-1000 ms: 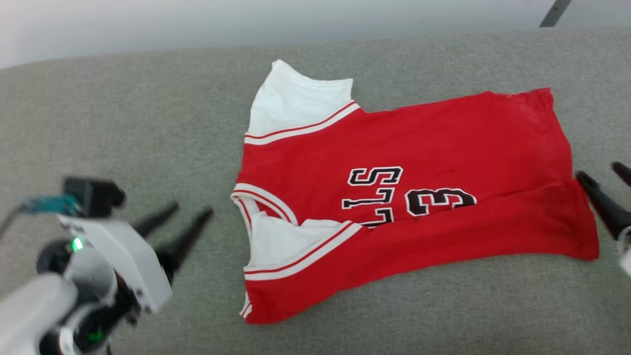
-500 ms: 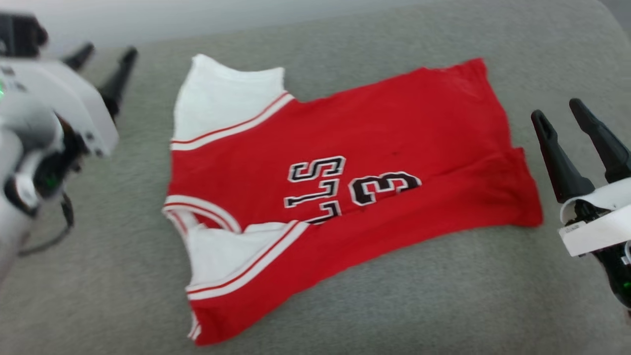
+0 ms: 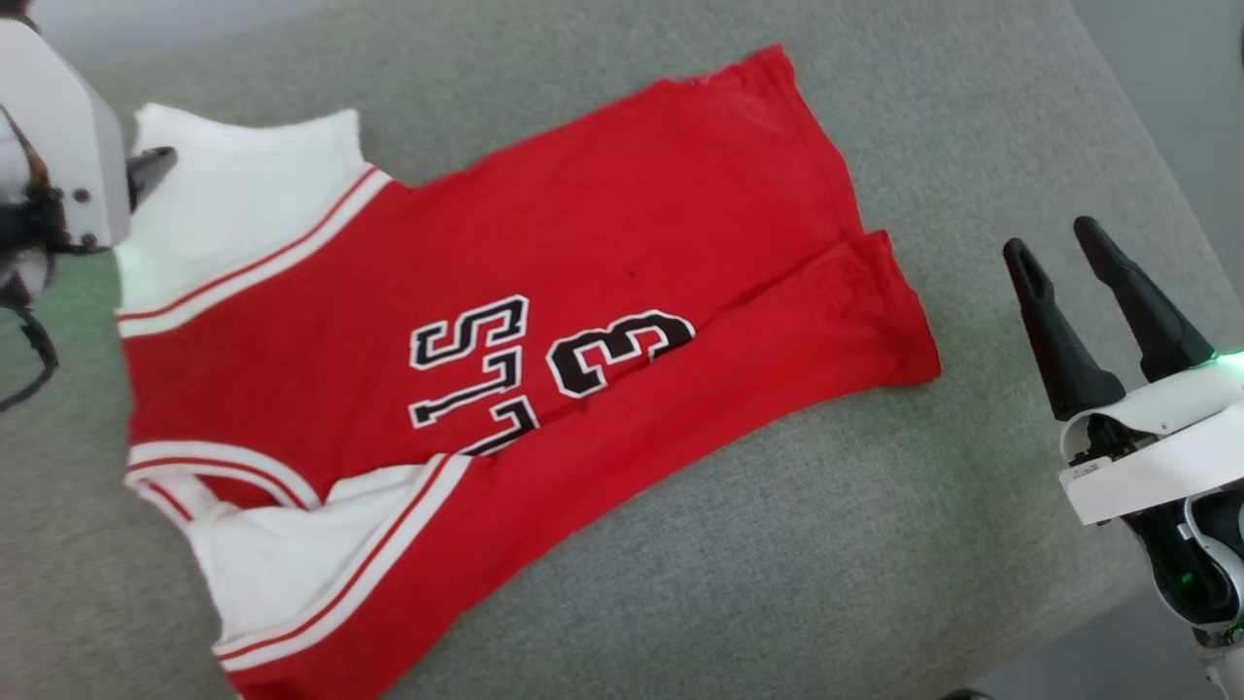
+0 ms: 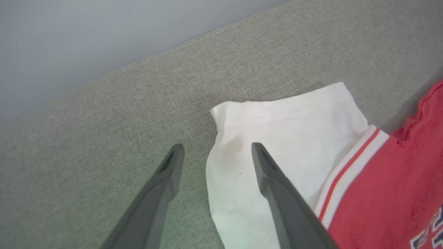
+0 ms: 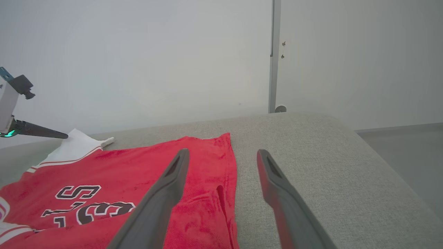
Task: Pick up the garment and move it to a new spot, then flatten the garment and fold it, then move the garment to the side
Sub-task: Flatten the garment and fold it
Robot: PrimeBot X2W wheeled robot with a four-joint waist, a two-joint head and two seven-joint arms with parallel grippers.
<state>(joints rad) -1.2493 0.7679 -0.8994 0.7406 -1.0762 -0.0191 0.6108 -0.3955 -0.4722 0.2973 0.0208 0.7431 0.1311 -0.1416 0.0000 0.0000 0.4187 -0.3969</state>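
Left gripper (image 4: 217,146), spread, has reached the garment (image 3: 632,224) at its white sleeve (image 4: 283,131); right gripper (image 3: 1052,238), spread, beside the hem (image 3: 914,331).

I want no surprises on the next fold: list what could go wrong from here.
1. The open left claw hangs over the white sleeve at its edge; closing there may catch only a thin layer and bunch the shirt.
2. The open right claw stands clear of the hem; a one-sided pull could skew the folded-over flap.
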